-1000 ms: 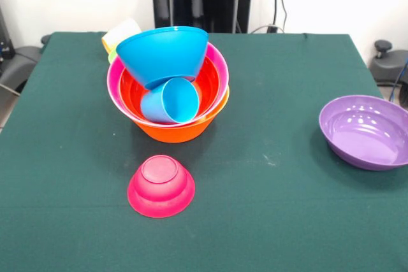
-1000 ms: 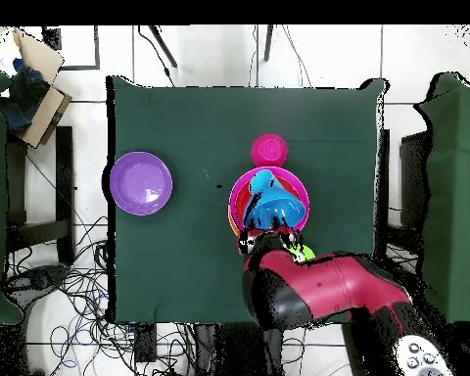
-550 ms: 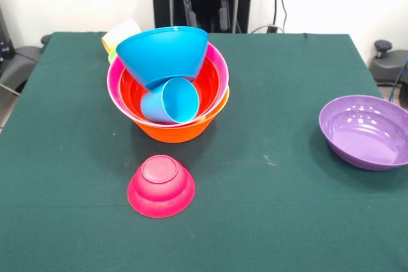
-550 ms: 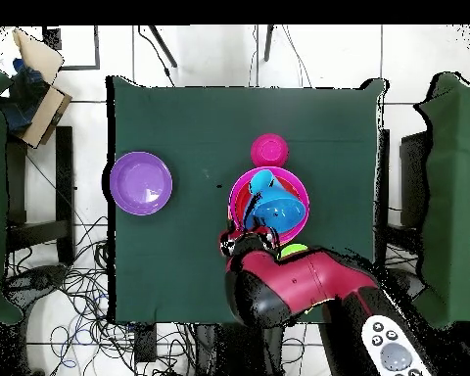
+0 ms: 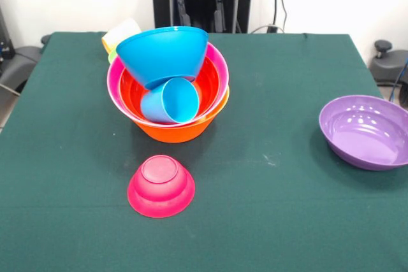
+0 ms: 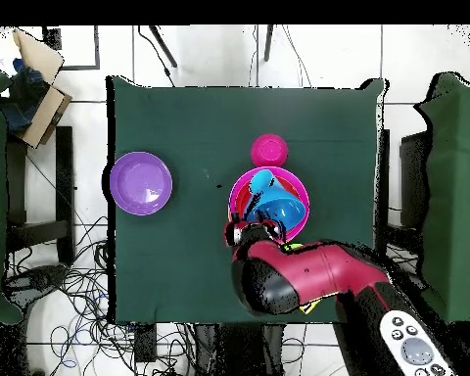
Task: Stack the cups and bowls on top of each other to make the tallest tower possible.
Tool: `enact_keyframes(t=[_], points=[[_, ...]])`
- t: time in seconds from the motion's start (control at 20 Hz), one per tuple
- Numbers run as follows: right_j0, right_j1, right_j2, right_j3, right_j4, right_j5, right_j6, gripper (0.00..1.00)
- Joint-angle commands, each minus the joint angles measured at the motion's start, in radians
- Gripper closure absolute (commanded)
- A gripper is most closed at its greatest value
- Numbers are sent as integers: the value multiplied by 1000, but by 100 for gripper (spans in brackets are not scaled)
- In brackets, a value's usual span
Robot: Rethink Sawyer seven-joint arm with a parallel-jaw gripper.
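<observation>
So the only thing that's moved over the last second is your arm (image 6: 298,279). It's swung across at the robot side of the table and now sits just beside the tower (image 5: 167,84), its head end at the pile's rim in the overhead view. From the front you get the red housing up top and the gripper fingers below it. The gripper is open, it's buried under the arm from above but in sight from the front.

The pile itself hasn't budged: large orange bowl (image 5: 182,130) as base, pink bowl (image 5: 220,62) nested in it, red-orange bowl (image 5: 210,79) inside that, with the light blue cup (image 5: 171,101) lying on its side and the blue bowl (image 5: 162,52) propped tilted above it. Honestly that's more of a heap than a tower.

The magenta bowl (image 5: 161,186) sits upside down just in front of the pile, the purple bowl (image 5: 364,130) is well apart off to the side, and a yellow-orange cup (image 5: 120,33) peeks out behind.

Looks to me like you're lining up on the pile, nothing stacked yet.
</observation>
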Motion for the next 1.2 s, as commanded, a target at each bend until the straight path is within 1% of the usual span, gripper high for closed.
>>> enact_keyframes(t=[0.05, 0.1, 0.15, 0.3, 0.4, 0.6, 0.8, 0.95, 1.2], points=[[-24, -29, 145, -107, 129, 263, -132, 0], [-26, -37, 158, -127, 157, 307, -149, 0], [-26, -40, 165, -140, 172, 333, -157, 0], [-17, -50, 182, -210, 227, 455, -193, 0], [-6, -45, 184, -253, 242, 511, -202, 0], [22, -18, 177, -331, 235, 584, -199, 0], [42, 0, 172, -372, 221, 609, -183, 0], [45, -1, 175, -373, 216, 613, -173, 0], [54, 2, 164, -361, 187, 583, -150, 0]])
